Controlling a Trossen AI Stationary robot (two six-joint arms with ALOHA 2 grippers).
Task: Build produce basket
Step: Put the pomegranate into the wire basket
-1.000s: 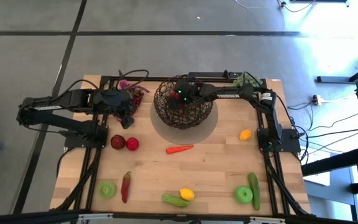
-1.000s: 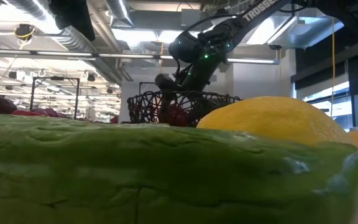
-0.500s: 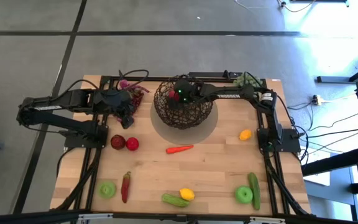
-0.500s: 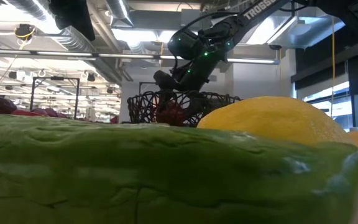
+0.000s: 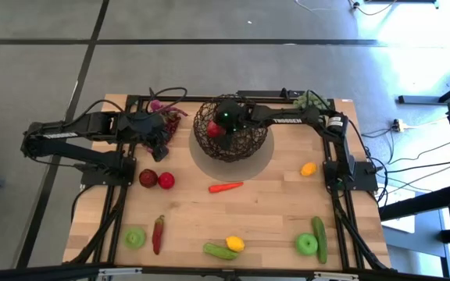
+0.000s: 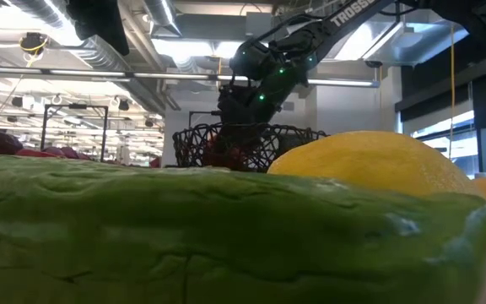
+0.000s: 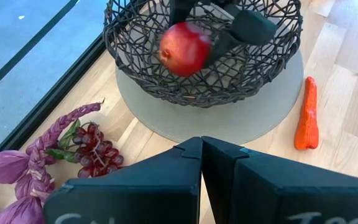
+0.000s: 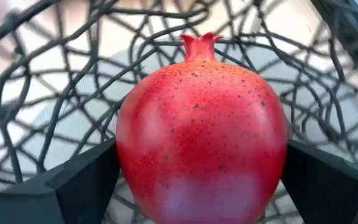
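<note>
The right claw [image 8: 201, 186] is sitting inside the basket [image 5: 230, 129] with a red pomegranate [image 8: 202, 127] lying between its wide-spread fingers [image 8: 82, 180]. Whether the fingers are actually pressing the fruit or have let go of it, I cannot tell. In the left wrist view the pomegranate [image 7: 184, 48] is showing low inside the basket [image 7: 135, 68], against the wire wall on the side toward the left arm, with the right claw just behind it. Its crown is pointing to the top of the right wrist view, so its axis is running roughly across the claw's reach.

The right arm is stretching from its base at the bench's right side across the far edge, wrist tipped down over the basket rim.

The left claw [image 7: 201, 168] is shut and empty, waiting beside the basket near the grapes [image 7: 95, 151] at the far left of the bench [image 5: 272, 211]. A carrot [image 5: 226, 187] is lying just in front of the basket, long axis across the bench, about midway between the arms. Two red fruits [image 5: 156, 179] are sitting near the left arm's base, so that arm looks nearer to them. Likely next step: the right claw lifting clear of the basket, straight up past the rim.
</note>
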